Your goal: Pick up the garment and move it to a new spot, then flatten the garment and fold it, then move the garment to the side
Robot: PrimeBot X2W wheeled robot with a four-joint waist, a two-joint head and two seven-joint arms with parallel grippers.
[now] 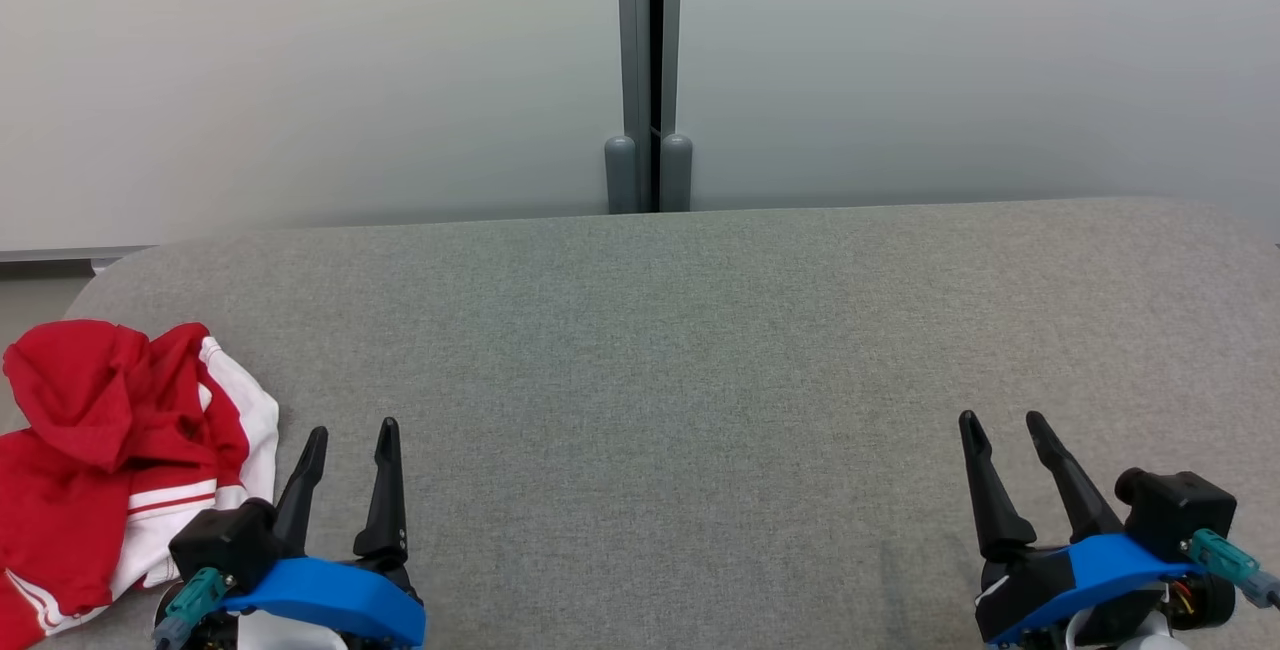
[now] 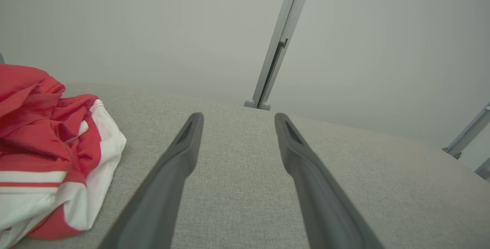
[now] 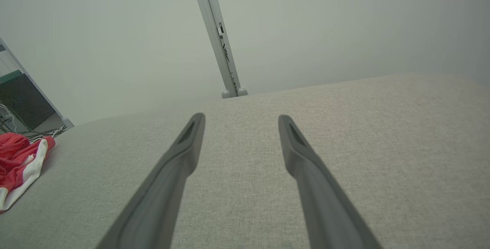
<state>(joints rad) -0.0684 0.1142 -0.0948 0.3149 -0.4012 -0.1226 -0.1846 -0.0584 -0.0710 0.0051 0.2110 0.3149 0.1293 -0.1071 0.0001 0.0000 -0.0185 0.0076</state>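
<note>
Okay, left gripper [image 1: 353, 427] has its fingers spread with nothing between them, over the grey cushioned surface [image 1: 700, 380]. Right gripper [image 1: 1000, 417] is likewise parted and empty, well apart to the right. Red-and-white garment [image 1: 90, 470] lies crumpled at the surface's left edge, just beside the left gripper, long axis near-to-far, red bunch at the far end.

The crumpled red-and-white fabric garment [image 1: 90, 470] runs off the head view's left and bottom edges. Its bunched folds hide what kind of garment it is. The wide grey woven-fabric surface [image 1: 700, 350] is cut off at the right edge.
</note>
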